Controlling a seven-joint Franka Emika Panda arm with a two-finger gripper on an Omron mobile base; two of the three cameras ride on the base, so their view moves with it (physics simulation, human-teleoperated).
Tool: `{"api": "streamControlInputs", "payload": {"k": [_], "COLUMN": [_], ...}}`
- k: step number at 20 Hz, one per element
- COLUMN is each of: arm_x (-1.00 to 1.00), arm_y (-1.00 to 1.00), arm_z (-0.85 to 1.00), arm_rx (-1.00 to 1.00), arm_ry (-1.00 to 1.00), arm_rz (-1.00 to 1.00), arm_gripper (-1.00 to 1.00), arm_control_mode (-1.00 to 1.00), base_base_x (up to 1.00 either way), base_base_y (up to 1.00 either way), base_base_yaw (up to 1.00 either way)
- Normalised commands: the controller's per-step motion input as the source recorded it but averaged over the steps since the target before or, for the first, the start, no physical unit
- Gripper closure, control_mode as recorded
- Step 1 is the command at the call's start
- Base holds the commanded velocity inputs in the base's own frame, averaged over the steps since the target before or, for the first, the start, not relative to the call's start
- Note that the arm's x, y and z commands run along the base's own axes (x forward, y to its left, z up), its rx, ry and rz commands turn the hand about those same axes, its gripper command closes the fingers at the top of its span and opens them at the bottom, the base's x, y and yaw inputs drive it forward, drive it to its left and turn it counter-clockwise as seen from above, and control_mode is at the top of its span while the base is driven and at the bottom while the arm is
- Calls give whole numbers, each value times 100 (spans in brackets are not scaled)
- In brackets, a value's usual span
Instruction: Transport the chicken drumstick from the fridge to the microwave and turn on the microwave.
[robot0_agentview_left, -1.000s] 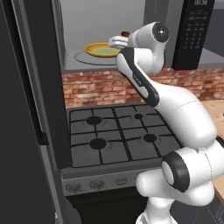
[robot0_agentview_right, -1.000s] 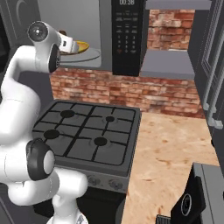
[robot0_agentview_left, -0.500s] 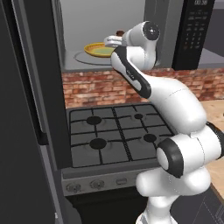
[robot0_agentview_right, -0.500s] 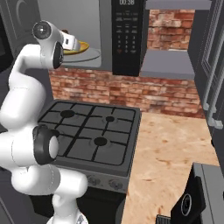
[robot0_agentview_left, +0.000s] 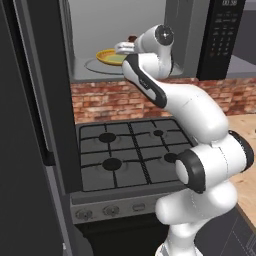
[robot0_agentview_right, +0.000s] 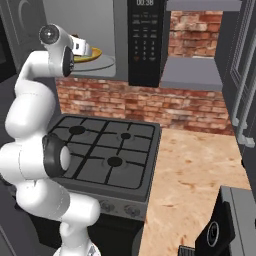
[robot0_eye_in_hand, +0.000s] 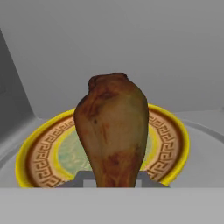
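Observation:
My gripper (robot0_eye_in_hand: 113, 181) is shut on the chicken drumstick (robot0_eye_in_hand: 114, 131), a brown lumpy piece that stands upright between the fingers. It hangs just above a yellow patterned plate (robot0_eye_in_hand: 173, 144) on the round turntable (robot0_eye_in_hand: 205, 131) inside the microwave (robot0_agentview_left: 100, 25). From the left base view, the gripper (robot0_agentview_left: 125, 48) is inside the cavity with the drumstick (robot0_agentview_left: 132, 38) at its tip, over the plate (robot0_agentview_left: 107, 57). The right base view has the gripper (robot0_agentview_right: 82, 47) beside the plate (robot0_agentview_right: 94, 53) and the black button panel (robot0_agentview_right: 145, 40). The fridge is close on the left in the left base view.
A black gas stove (robot0_agentview_left: 130, 150) sits below the microwave, with a brick wall (robot0_agentview_right: 150, 105) behind it. A tall dark panel (robot0_agentview_left: 37, 100) with a handle stands close on the left. To the right of the stove lies a wooden counter (robot0_agentview_right: 200, 170).
The arm has swung and reached a little deeper into the microwave cavity, carrying the drumstick further over the plate. The gripper has stayed shut on it.

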Motion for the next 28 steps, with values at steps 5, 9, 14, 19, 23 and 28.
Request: {"api": "streamControlInputs", "payload": {"k": [5,9,14,19,23,28], "arm_x": [34,36,33,16,3,0], "arm_y": [10,4,4,13,11,0], "arm_z": [-11,-11,-9,-6,0,0], "arm_rx": [-3,-1,-1,-1,-1,0], "arm_ry": [0,0,0,0,0,0], "arm_rz": [0,0,0,0,0,0], "arm_gripper": [100,100,100,-100,-100,-100], "arm_control_mode": [-100,-100,-100,-100,-100,-100], "base_base_x": [0,0,0,0,0,0], "base_base_y": [0,0,0,0,0,0], "base_base_yaw": [0,0,0,0,0,0]}}
